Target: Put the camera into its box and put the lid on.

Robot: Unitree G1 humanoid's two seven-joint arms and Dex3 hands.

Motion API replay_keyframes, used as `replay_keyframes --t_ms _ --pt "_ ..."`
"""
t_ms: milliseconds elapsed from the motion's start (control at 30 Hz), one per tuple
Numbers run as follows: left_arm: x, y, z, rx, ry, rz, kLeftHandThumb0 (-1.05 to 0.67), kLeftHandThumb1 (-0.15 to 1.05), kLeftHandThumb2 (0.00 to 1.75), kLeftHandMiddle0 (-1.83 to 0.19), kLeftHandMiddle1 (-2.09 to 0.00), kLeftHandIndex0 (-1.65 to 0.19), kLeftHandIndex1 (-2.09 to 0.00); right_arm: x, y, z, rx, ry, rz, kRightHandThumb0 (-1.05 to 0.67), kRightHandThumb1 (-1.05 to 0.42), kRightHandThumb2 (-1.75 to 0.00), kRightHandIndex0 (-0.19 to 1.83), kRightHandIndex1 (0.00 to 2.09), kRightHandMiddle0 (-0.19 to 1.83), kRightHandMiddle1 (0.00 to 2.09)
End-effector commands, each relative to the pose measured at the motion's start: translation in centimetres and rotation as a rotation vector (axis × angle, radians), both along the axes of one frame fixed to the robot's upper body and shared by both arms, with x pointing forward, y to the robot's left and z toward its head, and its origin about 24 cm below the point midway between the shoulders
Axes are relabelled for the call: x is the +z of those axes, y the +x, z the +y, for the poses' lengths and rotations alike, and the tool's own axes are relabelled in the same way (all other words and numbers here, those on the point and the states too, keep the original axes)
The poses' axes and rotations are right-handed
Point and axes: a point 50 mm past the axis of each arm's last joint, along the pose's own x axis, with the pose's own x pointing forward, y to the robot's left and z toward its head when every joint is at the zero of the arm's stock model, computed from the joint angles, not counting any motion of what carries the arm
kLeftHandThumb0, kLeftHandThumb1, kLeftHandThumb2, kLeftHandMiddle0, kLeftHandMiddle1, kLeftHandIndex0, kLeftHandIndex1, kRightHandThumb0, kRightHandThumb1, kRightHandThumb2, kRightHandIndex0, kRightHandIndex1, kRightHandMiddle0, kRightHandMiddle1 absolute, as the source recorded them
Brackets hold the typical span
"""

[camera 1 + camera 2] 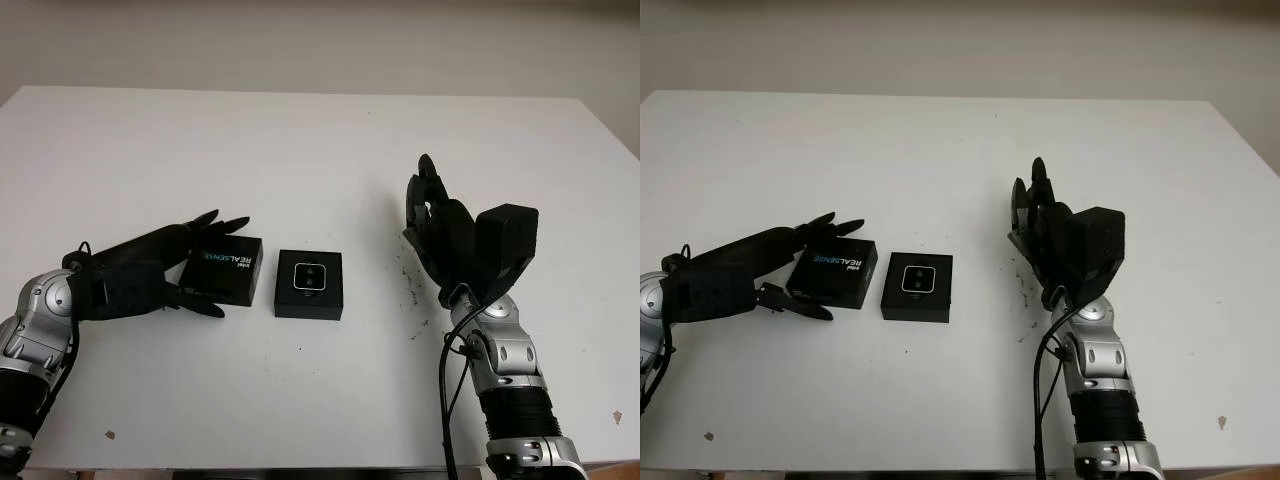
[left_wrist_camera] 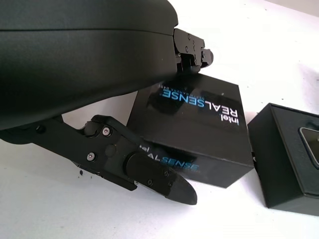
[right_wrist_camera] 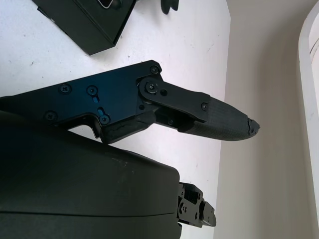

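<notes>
Camera [image 1: 309, 277], a small silver-fronted square one, sits inside its open black cardboard box [image 1: 309, 300] near the middle of the white counter [image 1: 320, 140]. Just beside the box, with a narrow gap between them, lies the black rectangular lid printed "REALSENSE" [image 1: 225, 270]. The left robot hand [image 1: 165, 268] is open around this lid, fingers along its far edge and thumb against the near side. The right robot hand [image 1: 440, 225] is raised above the counter well to the other side, released and holding nothing.
</notes>
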Motion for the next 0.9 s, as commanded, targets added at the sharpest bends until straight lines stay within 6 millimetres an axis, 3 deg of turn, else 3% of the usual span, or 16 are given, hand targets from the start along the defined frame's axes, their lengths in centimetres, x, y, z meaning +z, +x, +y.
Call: replay_keyframes --t_ms 0,67,167,200,233,300,400,867 --pt "0.1 0.1 -0.4 -0.024 -0.017 -0.012 -0.28 0.82 0.06 -0.17 -0.40 -0.28 -0.12 0.4 0.0 0.0 0.001 0.000 -0.015 -0.69 -1.05 -0.71 -0.19 0.00 -0.19 0.00" --pt "0.0 0.1 -0.4 -0.026 -0.021 -0.015 -0.25 0.85 0.06 -0.02 -0.93 -0.37 -0.12 0.4 0.0 0.0 0.004 -0.002 -0.014 -0.69 -1.05 -0.71 -0.19 0.00 -0.19 0.00" --pt "0.0 0.1 -0.4 -0.019 -0.031 -0.029 -0.22 0.91 0.07 -0.08 -1.25 -0.51 -0.20 0.4 0.0 0.0 0.005 -0.004 -0.014 -0.69 -1.05 -0.71 -0.19 0.00 -0.19 0.00" --pt "0.0 0.1 -0.4 -0.012 -0.032 -0.036 -0.22 0.94 0.06 -0.11 -1.34 -0.52 -0.29 0.4 0.0 0.1 0.006 -0.005 -0.014 -0.69 -1.05 -0.71 -0.19 0.00 -0.19 0.00" --pt "0.0 0.1 -0.3 -0.006 -0.033 -0.050 -0.21 0.97 0.06 -0.14 -1.40 -0.46 -0.51 0.4 0.0 0.1 0.005 -0.004 -0.013 -0.69 -1.05 -0.71 -0.19 0.00 -0.19 0.00" --pt "-0.1 0.0 -0.3 0.005 -0.048 -0.088 -0.19 0.99 0.06 -0.22 -1.40 -0.38 -0.91 0.4 0.0 0.1 0.004 0.001 -0.014 -0.69 -1.05 -0.71 -0.19 0.00 -0.19 0.00" --pt "-0.1 0.0 -0.1 0.036 -0.083 -0.142 -0.18 1.00 0.05 -0.25 -1.37 -0.32 -1.14 0.4 0.0 0.2 0.005 0.001 -0.016 -0.69 -1.05 -0.70 -0.19 0.00 -0.19 0.00" --pt "1.5 -0.1 -0.3 0.147 -0.218 -0.149 -0.20 0.98 0.05 -0.22 -1.48 -0.25 -1.32 0.2 -0.2 0.5 0.026 -0.007 0.008 -0.67 -1.05 -0.70 -0.19 0.00 -0.19 0.00"
